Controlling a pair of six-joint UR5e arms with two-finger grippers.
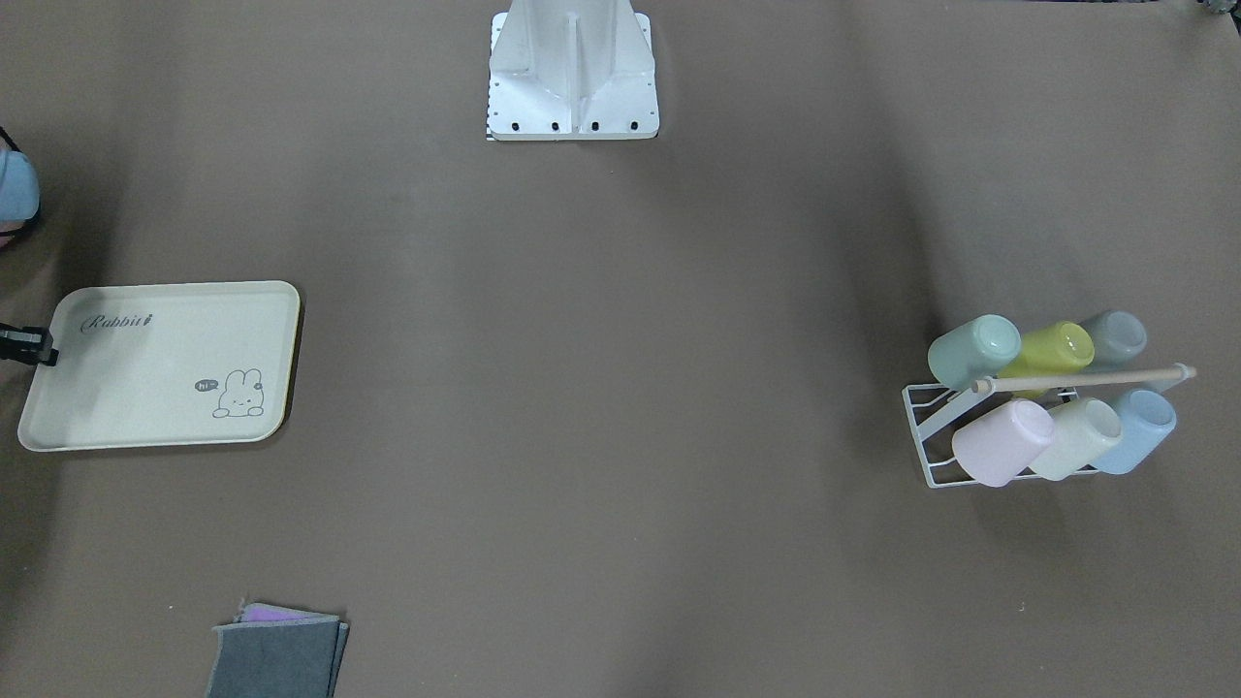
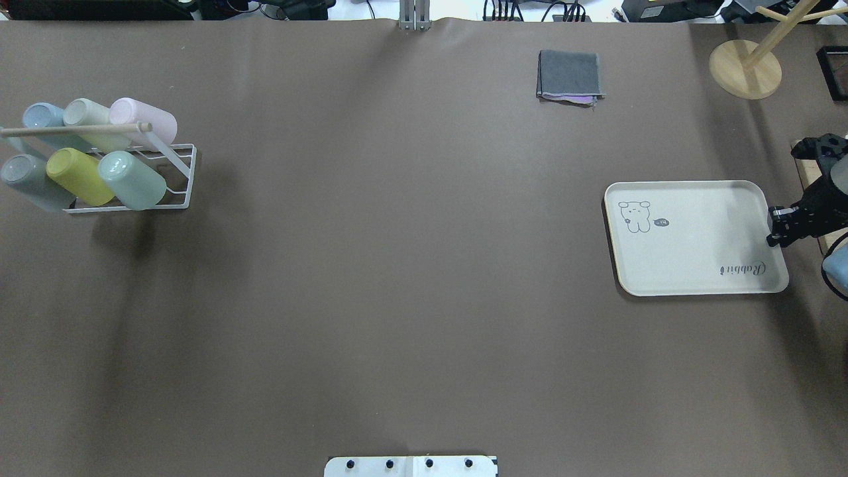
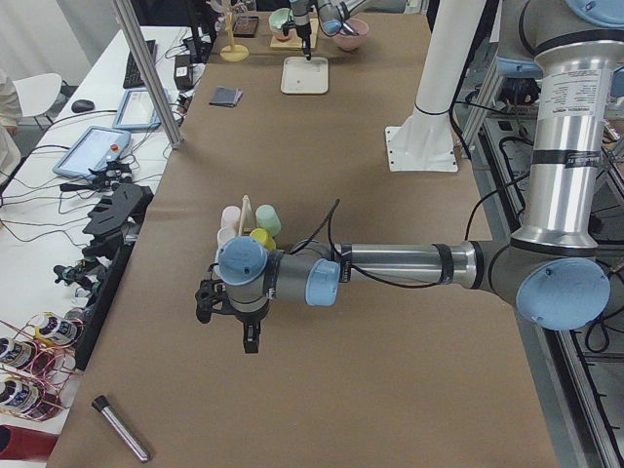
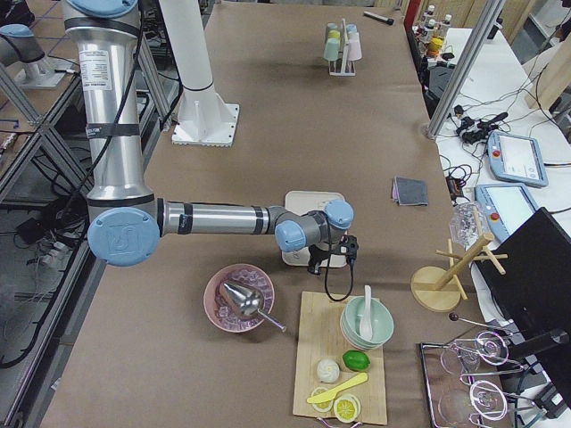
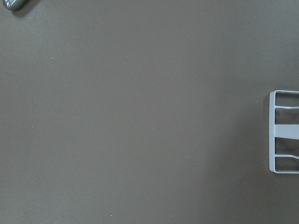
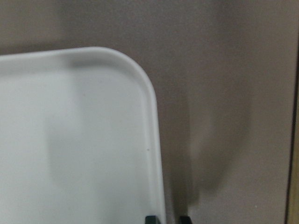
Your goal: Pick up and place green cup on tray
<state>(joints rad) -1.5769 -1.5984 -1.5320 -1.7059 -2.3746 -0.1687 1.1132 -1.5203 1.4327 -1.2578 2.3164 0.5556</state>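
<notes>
The green cup [image 1: 974, 351] is pale mint and lies tilted on a white wire rack [image 1: 931, 441] beside a yellow-green cup [image 1: 1049, 351]. It also shows in the overhead view [image 2: 132, 180]. The cream tray [image 1: 160, 364] with its "Rabbit" print lies empty at the other end of the table [image 2: 695, 238]. My right gripper [image 2: 776, 228] is at the tray's outer edge. In the right wrist view its fingertips [image 6: 150, 218] stand close together astride the tray's rim [image 6: 156, 140]. My left gripper [image 3: 249, 336] hangs over bare table just beyond the rack; I cannot tell its state.
The rack also holds grey [image 2: 30, 182], blue [image 2: 40, 119], cream [image 2: 89, 119] and pink [image 2: 142, 122] cups under a wooden rod. A folded grey cloth [image 2: 570, 76] and a wooden stand [image 2: 745, 66] are at the far edge. A cutting board with bowls [image 4: 343, 357] lies beyond the tray.
</notes>
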